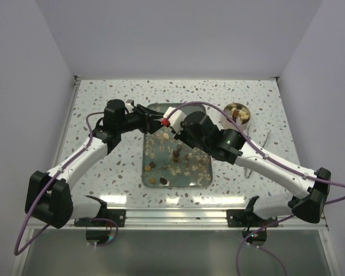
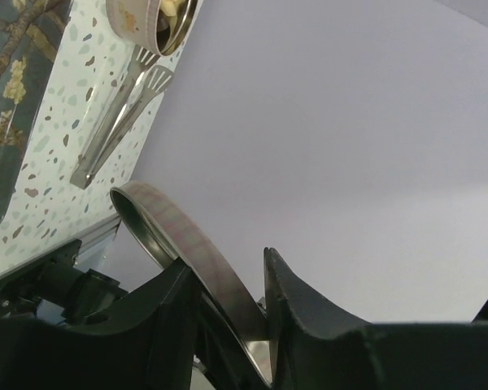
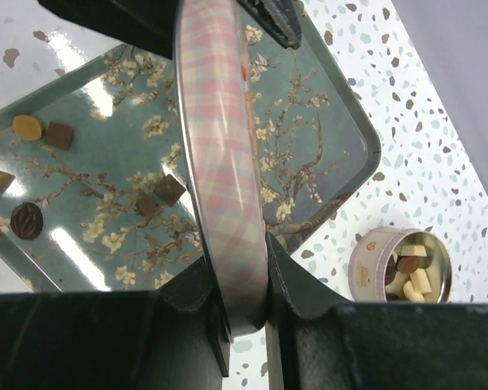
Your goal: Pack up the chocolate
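A round tin lid [image 3: 220, 162] with a pink plaid rim hangs on edge over the flowered tray [image 3: 366, 150]. My right gripper [image 3: 242, 276] is shut on its near rim. My left gripper [image 2: 228, 276] has the opposite rim [image 2: 187, 236] between its fingers, and is closing on it. Chocolate pieces [image 3: 169, 188], brown and tan, lie loose on the tray [image 1: 204, 178]. More chocolate fills the small round tin [image 3: 398, 264], which stands on the table at the back right [image 1: 237, 114]. From above, both grippers [image 1: 161, 122] meet over the tray's far end.
Metal tongs [image 1: 259, 150] lie on the speckled table right of the tray, near the tin [image 2: 142, 20]; the left wrist view shows the tongs [image 2: 118, 122] too. White walls enclose the table on three sides.
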